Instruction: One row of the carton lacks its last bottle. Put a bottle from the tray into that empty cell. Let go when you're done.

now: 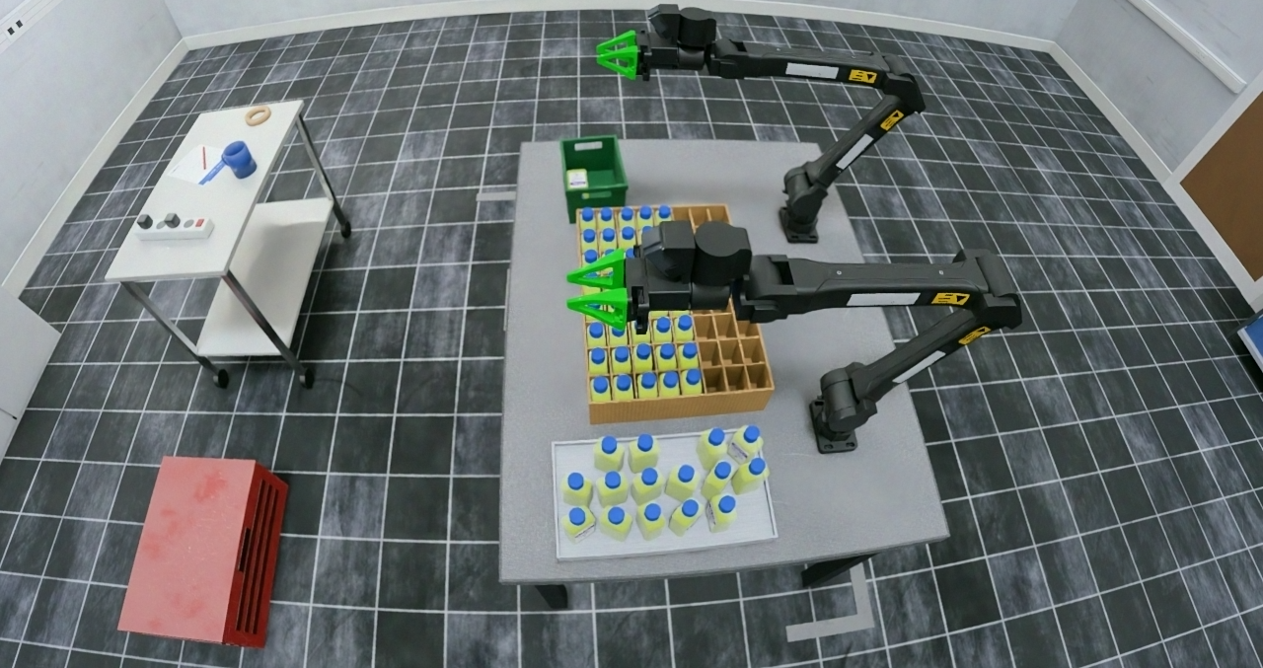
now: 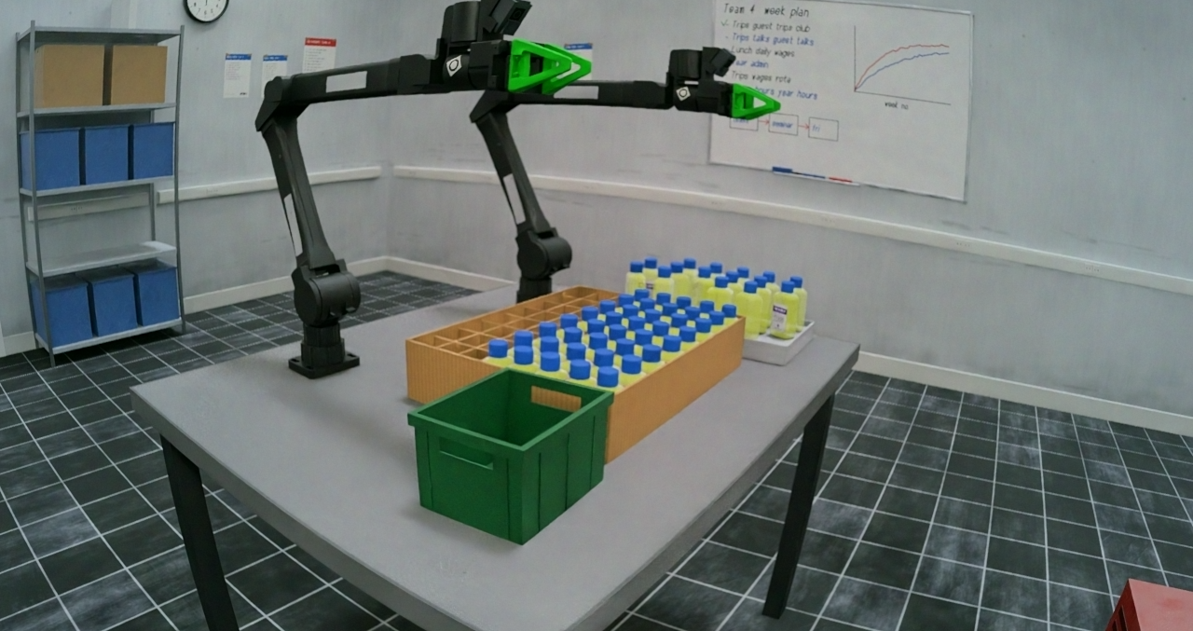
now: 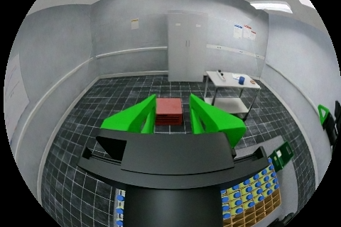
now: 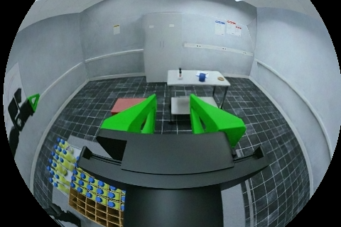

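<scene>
Source bottles [image 1: 648,484] [image 2: 752,306] [image 3: 120,210] [image 4: 66,154] are upright, caps up, in the white tray [image 1: 666,552] [image 2: 779,350] [image 3: 116,202] [image 4: 72,150]; rim presumably there to keep them corralled. Spacing uneven: some have room for fingers, the ones toward the arm-base side sit tighter. I'd grab an isolated one. Tray is just beside the carton [image 1: 680,408] [image 2: 676,398] [image 3: 256,216] [image 4: 76,203], so short transfer. Carton dividers keep the packed bottles [image 1: 642,359] [image 2: 575,351] [image 3: 237,196] [image 4: 101,193] upright in rows; the columns toward the arm bases are bare. Left arm hides the middle rows from above, can't pick out the short row or confirm whether it's been filled. Green bin [image 1: 593,195] [image 2: 475,486] [image 3: 283,164] is by the carton's far end from the tray, on the same tabletop [image 1: 848,505] [image 2: 275,427] [image 3: 288,184] [image 4: 232,206]. Left pincer [image 1: 567,291] [image 2: 777,106] [image 3: 172,96] [image 4: 38,96] and right pincer [image 1: 600,52] [image 2: 588,66] [image 3: 318,105] [image 4: 172,98] both part-wide, nothing between fingers, held high, likely for clearance. If the gap remains, left looks the better pick, being nearer the tray. Needs a vertical drop; a tilted bottle would catch dividers or neighbouring caps.
</scene>
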`<state>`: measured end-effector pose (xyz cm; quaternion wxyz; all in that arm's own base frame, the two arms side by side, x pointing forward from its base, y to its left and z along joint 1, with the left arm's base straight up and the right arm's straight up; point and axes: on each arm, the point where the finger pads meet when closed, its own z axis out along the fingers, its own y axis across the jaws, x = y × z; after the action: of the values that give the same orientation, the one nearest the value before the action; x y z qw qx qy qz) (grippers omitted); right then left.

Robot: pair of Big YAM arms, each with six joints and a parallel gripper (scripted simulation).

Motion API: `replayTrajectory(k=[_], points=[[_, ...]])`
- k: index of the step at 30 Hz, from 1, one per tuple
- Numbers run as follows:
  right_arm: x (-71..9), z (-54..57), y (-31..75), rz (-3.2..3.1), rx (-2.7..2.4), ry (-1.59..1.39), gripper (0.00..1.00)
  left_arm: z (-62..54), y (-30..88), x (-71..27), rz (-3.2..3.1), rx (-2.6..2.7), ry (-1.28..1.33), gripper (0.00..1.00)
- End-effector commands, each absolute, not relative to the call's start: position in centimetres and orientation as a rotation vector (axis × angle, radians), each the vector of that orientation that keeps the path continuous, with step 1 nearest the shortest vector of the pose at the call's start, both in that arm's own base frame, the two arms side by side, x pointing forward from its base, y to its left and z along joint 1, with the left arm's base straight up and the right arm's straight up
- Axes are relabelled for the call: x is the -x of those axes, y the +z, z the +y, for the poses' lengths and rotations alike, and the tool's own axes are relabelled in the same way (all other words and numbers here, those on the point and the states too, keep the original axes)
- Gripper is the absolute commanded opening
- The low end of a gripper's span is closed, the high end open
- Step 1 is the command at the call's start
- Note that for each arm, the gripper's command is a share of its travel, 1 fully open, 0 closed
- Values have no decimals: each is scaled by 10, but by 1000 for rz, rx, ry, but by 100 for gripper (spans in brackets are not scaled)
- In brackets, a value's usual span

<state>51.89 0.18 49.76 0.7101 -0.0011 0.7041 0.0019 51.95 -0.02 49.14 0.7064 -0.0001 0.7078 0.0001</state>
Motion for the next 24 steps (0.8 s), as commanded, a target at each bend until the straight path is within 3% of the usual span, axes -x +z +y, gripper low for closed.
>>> replayTrajectory(k=[1,24], points=[[-527,-11,487,1574,-12,-22,42,-3,540,-522,1488,-9,7,42],[-515,7,503,1540,15,8,42,-3,540,-522,1488,-9,7,42]])
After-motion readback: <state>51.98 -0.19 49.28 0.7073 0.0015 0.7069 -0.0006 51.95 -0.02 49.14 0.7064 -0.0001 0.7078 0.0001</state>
